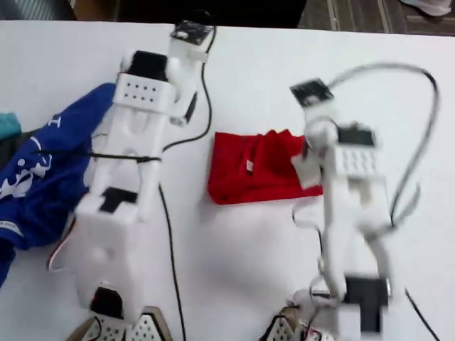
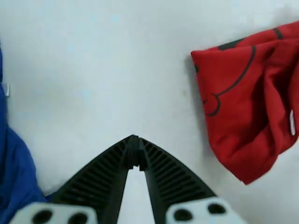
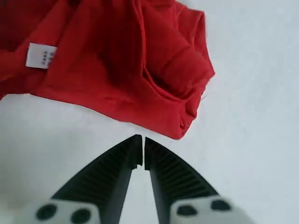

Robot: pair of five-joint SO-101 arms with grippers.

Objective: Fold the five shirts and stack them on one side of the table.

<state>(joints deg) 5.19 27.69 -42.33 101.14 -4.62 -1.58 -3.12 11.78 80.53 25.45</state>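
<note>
A red shirt [image 1: 256, 174] lies loosely folded in the middle of the white table [image 1: 234, 263], with a white label [image 3: 42, 56] showing on it. A blue shirt [image 1: 43, 177] with white print lies bunched at the table's left side, partly under the left arm [image 1: 128, 177]. My left gripper [image 2: 135, 142] is shut and empty over bare table between the two shirts, with the red shirt [image 2: 247, 107] off to one side. My right gripper [image 3: 142, 142] is shut and empty, its tips just short of the red shirt's corner [image 3: 187, 116].
A teal cloth [image 1: 7, 126] and something dark lie at the left edge beyond the blue shirt. Black cables [image 1: 170, 241] run across the table between the arms. The table's far edge [image 1: 284, 28] lies behind the arms. Bare table stretches in front of the red shirt.
</note>
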